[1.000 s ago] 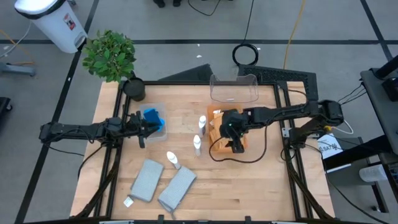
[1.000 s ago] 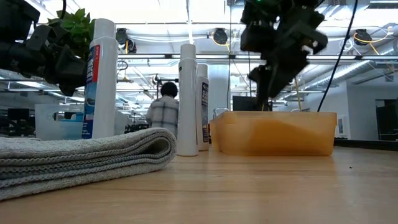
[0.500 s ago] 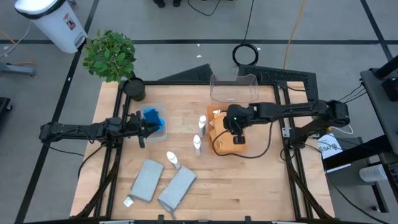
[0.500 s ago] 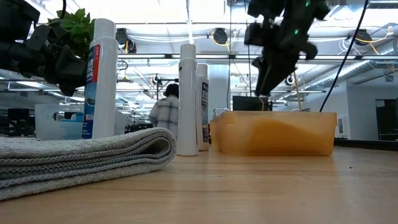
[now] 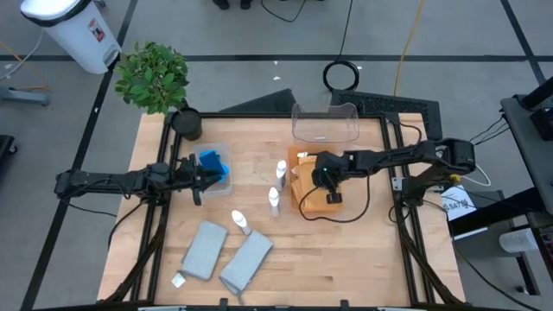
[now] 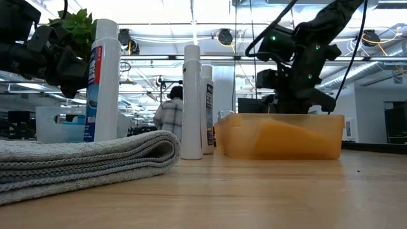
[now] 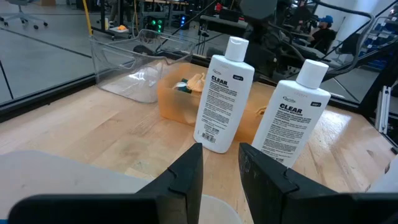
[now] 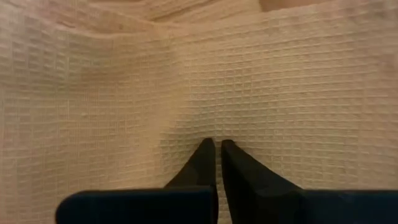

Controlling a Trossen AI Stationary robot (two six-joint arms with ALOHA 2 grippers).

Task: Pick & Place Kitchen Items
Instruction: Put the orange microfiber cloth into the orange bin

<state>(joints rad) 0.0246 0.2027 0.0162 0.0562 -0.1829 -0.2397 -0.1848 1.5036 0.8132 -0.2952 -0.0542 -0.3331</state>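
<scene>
An orange waffle-weave cloth lies in the orange tray, and my right gripper is down in the tray, shut on it. In the low view the tray wall hides its fingertips. Two white bottles stand left of the tray; a third stands by the grey cloths. Two folded grey cloths lie flat near the front edge. Blue sponges sit in a clear bin. My left gripper waits beside that bin, slightly open with nothing between its fingers. My right gripper pinches a small pucker of the orange cloth between its two fingertips, away from any edge that shows. The fingers come slanting down from above. The cloth lies in the tray, with creases running toward the fingertips.
A clear plastic bin stands at the far edge behind the tray. A potted plant and a dark pot are at the far left corner. Bare wood lies between the bottles and the front right corner.
My right gripper has come down from above the orange tray into it, tipping more steeply downward, and now sits on the orange cloth. The bottles, grey cloths and sponges have kept their places.
</scene>
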